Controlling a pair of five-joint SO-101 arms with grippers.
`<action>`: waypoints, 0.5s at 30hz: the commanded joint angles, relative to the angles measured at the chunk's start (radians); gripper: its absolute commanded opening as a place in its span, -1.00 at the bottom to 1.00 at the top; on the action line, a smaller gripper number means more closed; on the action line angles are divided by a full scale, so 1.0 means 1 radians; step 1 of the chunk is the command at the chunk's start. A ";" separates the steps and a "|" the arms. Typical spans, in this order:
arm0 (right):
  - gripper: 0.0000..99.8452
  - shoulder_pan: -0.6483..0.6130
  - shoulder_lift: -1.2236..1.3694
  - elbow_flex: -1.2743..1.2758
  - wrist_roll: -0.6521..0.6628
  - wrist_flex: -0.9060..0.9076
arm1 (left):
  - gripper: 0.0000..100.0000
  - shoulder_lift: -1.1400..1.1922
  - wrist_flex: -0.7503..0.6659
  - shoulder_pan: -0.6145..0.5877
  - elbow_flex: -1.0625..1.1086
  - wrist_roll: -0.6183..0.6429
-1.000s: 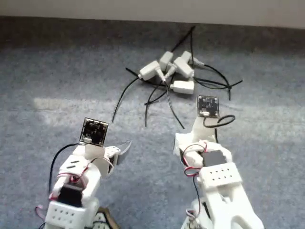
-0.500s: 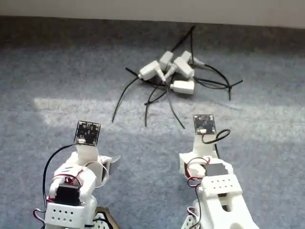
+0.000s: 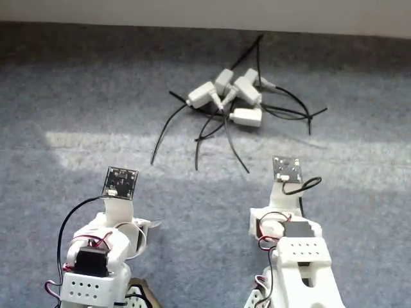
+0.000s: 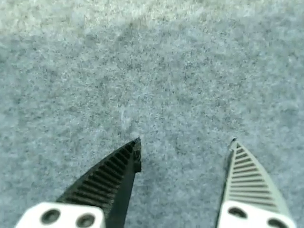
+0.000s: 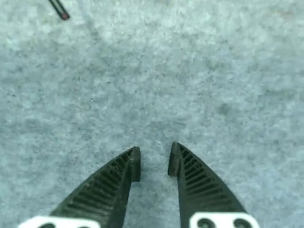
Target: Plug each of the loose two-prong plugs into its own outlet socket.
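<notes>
Several white plugs and socket pieces [image 3: 246,116] lie in a heap with tangled black wires [image 3: 212,125] at the far middle of the grey carpet. Both arms stand at the near edge, well short of the heap. My left gripper [image 4: 185,142] hangs open over bare carpet, one black finger [image 4: 114,178] and one white finger [image 4: 247,173] set wide apart with nothing between them. My right gripper [image 5: 155,153] is narrowly open, its two black fingers holding nothing. A black wire end [image 5: 59,9] lies on the carpet beyond it.
Grey carpet [image 3: 77,109] covers the whole surface. A pale wall edge [image 3: 192,13] runs along the far side. The left arm [image 3: 96,256] and the right arm [image 3: 298,256] take up the near corners, with open carpet between them and the heap.
Both arms have drawn back toward the near edge, away from the heap. The right arm moved back the most. The plugs and wires have not moved.
</notes>
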 commanded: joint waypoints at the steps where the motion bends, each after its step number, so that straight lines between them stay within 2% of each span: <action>1: -0.73 0.042 -0.001 0.038 0.014 0.070 | -0.42 -0.004 0.005 0.013 0.012 0.005; 15: -0.73 0.047 -0.001 0.039 0.014 0.102 | -0.42 -0.004 0.005 0.015 0.012 0.008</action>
